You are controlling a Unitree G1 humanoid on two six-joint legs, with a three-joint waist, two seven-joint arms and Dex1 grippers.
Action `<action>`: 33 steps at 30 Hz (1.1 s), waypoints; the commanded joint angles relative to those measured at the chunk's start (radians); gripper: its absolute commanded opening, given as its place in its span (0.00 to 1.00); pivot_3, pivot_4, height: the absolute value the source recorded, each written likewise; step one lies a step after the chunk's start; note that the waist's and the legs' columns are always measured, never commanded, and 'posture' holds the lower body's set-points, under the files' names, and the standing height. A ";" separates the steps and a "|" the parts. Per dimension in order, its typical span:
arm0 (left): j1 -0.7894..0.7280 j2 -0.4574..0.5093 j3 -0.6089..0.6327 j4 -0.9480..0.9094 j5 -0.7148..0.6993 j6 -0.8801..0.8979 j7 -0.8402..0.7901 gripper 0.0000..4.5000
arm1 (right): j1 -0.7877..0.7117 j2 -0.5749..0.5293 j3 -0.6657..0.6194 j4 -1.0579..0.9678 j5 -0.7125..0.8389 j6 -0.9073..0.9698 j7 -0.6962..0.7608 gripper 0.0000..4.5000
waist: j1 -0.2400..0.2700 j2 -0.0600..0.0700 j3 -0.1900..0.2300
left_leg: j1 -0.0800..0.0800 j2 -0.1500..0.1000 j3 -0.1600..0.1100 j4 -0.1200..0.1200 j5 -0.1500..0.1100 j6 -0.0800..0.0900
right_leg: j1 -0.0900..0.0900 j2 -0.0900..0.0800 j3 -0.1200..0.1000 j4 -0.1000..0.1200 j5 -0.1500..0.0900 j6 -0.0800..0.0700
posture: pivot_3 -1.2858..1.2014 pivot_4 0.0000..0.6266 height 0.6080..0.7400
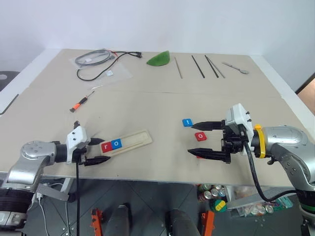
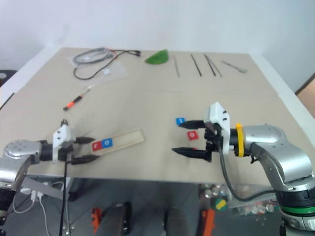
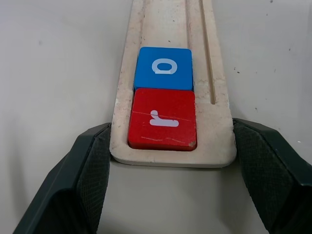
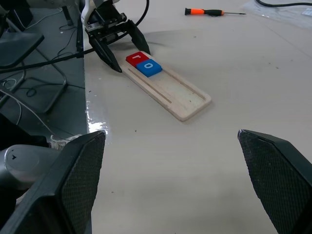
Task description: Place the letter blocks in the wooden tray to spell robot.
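Clamped on the near end of the wooden tray [image 1: 129,141], the left gripper [image 1: 97,151] pressed a finger against each long side, as the left wrist view showed, while a red "r" block [image 3: 162,119] and a blue "o" block [image 3: 164,68] lay touching, end to end, at that end of the groove. Across the table [image 1: 147,105], the right gripper [image 1: 201,139] hung with its fingers spread wide and nothing between them. Just beside it lay a blue block [image 1: 187,122] and a red "o" block [image 1: 200,136] on the bare tabletop, well apart from the tray.
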 commanded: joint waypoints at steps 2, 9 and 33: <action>-0.107 -0.033 -0.081 0.107 0.060 -0.104 -0.064 0.71 | -0.044 -0.027 -0.034 0.031 0.000 -0.019 0.014 1.00 | 0.009 -0.001 -0.001 | 0.000 0.000 0.001 0.001 0.000 0.000 | 0.000 0.000 0.000 0.000 0.001 -0.001 | 0.52 0.24 1.00; -0.357 -0.096 -0.118 0.351 0.091 -0.238 -0.167 0.71 | -0.038 -0.042 -0.051 0.093 -0.009 -0.032 0.022 1.00 | 0.014 -0.003 -0.001 | -0.002 0.000 0.001 0.002 0.002 0.003 | 0.002 0.001 0.001 0.000 0.002 0.001 | 0.52 0.24 1.00; -0.681 -0.210 -0.140 0.880 0.214 -0.481 -0.311 0.71 | 0.008 -0.025 -0.043 0.073 -0.010 -0.035 -0.006 1.00 | 0.014 -0.004 -0.001 | -0.006 0.001 0.001 0.008 0.000 0.008 | 0.002 0.003 0.001 0.000 0.000 0.008 | 0.52 0.24 1.00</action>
